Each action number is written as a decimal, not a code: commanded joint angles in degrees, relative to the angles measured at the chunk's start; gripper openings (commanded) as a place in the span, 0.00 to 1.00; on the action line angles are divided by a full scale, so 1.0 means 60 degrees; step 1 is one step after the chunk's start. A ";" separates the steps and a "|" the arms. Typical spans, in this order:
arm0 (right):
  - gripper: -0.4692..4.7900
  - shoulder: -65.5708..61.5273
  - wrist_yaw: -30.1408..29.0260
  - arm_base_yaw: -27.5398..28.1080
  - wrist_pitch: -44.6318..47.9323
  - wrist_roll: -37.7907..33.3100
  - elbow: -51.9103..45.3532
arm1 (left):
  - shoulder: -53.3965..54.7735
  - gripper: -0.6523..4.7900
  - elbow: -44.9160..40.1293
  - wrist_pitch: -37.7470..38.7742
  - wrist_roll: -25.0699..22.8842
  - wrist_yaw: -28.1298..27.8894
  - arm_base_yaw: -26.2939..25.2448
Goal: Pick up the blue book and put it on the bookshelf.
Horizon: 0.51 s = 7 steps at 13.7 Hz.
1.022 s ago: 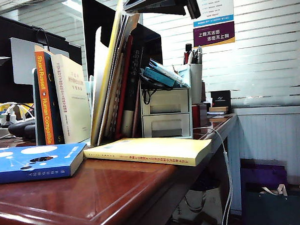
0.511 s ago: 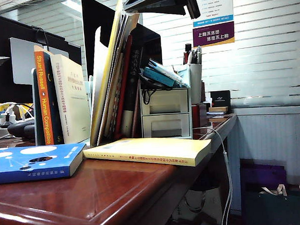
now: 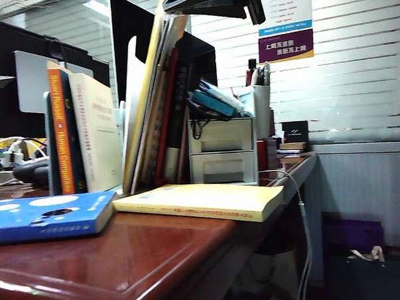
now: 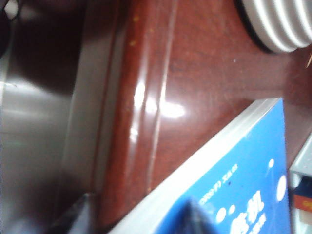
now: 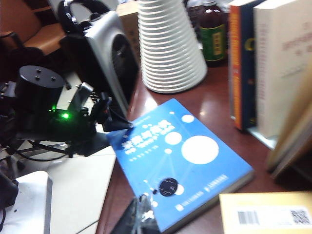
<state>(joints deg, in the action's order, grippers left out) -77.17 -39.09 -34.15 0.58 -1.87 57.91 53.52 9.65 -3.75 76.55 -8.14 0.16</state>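
Standing there, I'd have called this the grab step, barely started. The blue book (image 3: 50,216) lay flat on the near left of the desk (image 3: 158,258), just left of a yellow paperback (image 3: 202,202) and near the bookshelf (image 3: 49,150) behind it, which held upright and leaning books with a gap between them.

The left gripper (image 5: 116,123) sat at the book's left corner by the desk edge. One dark finger (image 4: 195,217) lay over the cover with the other off past the desk rim, but whether they'd actually pinched the book I couldn't tell. The right gripper (image 5: 141,214) hung clenched and empty over the book's near edge.

My guess for the next move: get a firm bite on that corner, lift, stand the book up and find a gap in the rack.

Funny thing: the side camera showed no gripper near the book at all. Only the right wrist view showed the left arm parked there, and only the left wrist view showed its fingers straddling the edge.
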 commanded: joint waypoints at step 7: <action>0.09 0.0066 0.0251 -0.0018 0.0204 -0.0007 0.0058 | 0.0069 0.11 0.0182 -0.2127 -0.0776 0.1319 0.0044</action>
<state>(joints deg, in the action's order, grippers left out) -77.17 -37.50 -34.17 0.60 -1.87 58.00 54.04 9.67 -12.01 74.52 -4.03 0.19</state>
